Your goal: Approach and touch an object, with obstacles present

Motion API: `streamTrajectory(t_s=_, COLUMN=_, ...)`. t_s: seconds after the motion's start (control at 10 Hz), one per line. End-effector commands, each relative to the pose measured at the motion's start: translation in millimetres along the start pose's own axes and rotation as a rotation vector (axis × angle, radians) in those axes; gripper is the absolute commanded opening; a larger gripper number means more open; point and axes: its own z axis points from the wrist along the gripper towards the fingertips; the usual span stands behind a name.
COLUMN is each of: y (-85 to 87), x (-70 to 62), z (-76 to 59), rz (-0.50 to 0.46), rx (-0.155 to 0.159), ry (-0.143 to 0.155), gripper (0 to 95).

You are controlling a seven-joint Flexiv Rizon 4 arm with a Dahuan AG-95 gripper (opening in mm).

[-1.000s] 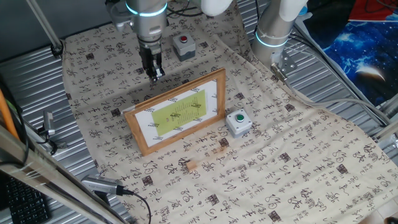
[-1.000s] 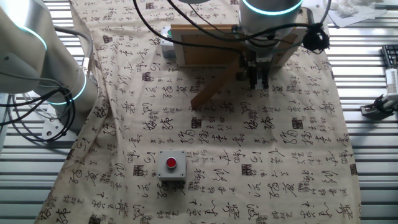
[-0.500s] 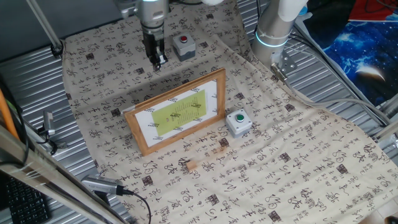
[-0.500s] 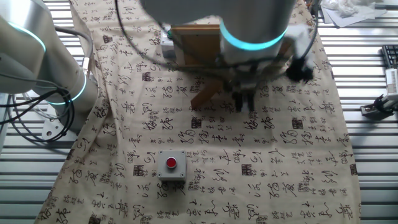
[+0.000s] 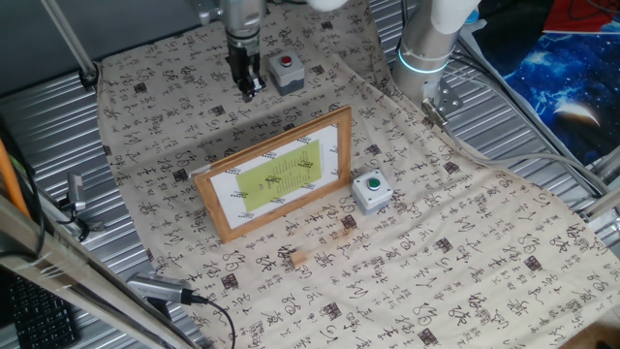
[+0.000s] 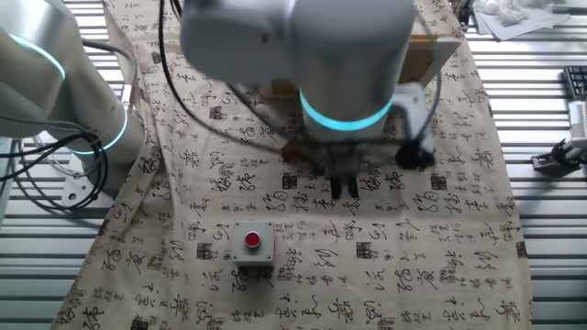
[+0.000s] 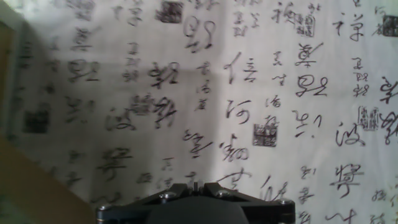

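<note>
The tiny tan wooden cube [image 5: 297, 258] lies on the printed cloth in front of the picture frame [image 5: 276, 173], which stands upright with its yellow-green sheet facing the front. My gripper [image 5: 249, 92] hangs behind the frame, left of the red button box, fingers together and empty, far from the cube. In the other fixed view the gripper [image 6: 345, 190] is above the cloth, and the arm hides most of the frame's back [image 6: 431, 53]; the cube is hidden there. The hand view shows the gripper [image 7: 196, 185] over bare cloth with a wooden edge [image 7: 31, 186] at the lower left.
A grey box with a red button [image 5: 285, 71] sits just right of my gripper and shows in the other fixed view [image 6: 253, 243]. A grey box with a green button [image 5: 371, 191] stands at the frame's right end. A second arm's base [image 5: 426, 58] is at the back right.
My gripper has moved away from the frame's back toward the far side of the table, nearer the red button box. The frame, cube and boxes have not moved.
</note>
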Motion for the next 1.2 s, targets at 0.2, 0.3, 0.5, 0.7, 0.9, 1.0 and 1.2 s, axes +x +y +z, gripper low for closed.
streamTrajectory(t_s=0.2, y=-11.9, x=4.7, z=12.2, rz=-0.004, rx=-0.002, ry=0.02, gripper=0.0)
streamTrajectory(t_s=0.3, y=-13.4, x=6.3, z=14.5, rz=-0.006, rx=-0.001, ry=0.021, gripper=0.0)
streamTrajectory(t_s=0.5, y=-15.1, x=10.5, z=13.7, rz=-0.006, rx=-0.003, ry=0.02, gripper=0.0)
streamTrajectory(t_s=0.7, y=-17.5, x=14.8, z=12.1, rz=-0.008, rx=-0.004, ry=0.019, gripper=0.0)
streamTrajectory(t_s=0.9, y=-17.6, x=14.8, z=12.4, rz=-0.006, rx=-0.002, ry=0.022, gripper=0.0)
streamTrajectory(t_s=1.0, y=-17.7, x=15.3, z=12.6, rz=-0.005, rx=-0.003, ry=0.021, gripper=0.0)
streamTrajectory(t_s=1.2, y=-17.8, x=15.3, z=12.8, rz=0.001, rx=-0.009, ry=0.019, gripper=0.0)
